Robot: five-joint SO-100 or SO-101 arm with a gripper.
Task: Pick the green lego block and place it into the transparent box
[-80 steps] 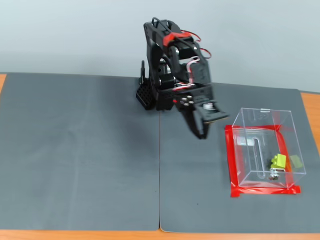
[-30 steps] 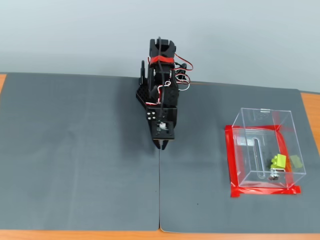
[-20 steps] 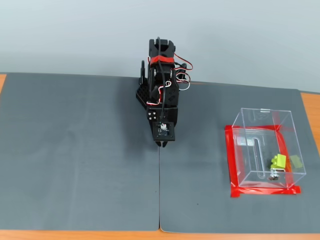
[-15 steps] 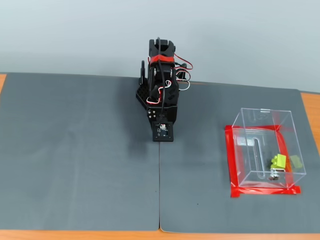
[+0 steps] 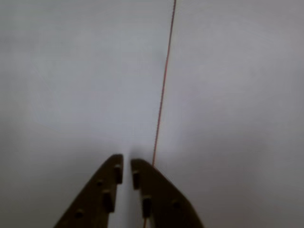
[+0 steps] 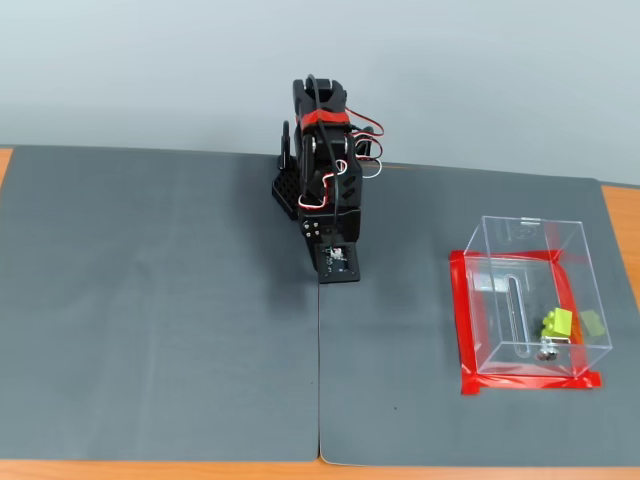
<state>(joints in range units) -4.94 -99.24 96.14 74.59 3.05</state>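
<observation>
Gaping barely, gripper (image 5: 125,169) empty above mat (image 5: 228,95)

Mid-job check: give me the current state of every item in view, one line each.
green lego block: inside the box, resting on its floor.
transparent box: upright, open-topped, within a red tape outline.
pincer: shut, empty, over the grey mat.

The fixed view is evenly and softly lit, sharp throughout, with only a faint shadow on the grey mat (image 6: 160,300) left of the arm (image 6: 325,180). The wrist view is washed out, hazy and soft; the fingers (image 5: 102,194) look blurred and brownish against a pale, overexposed surface
</observation>
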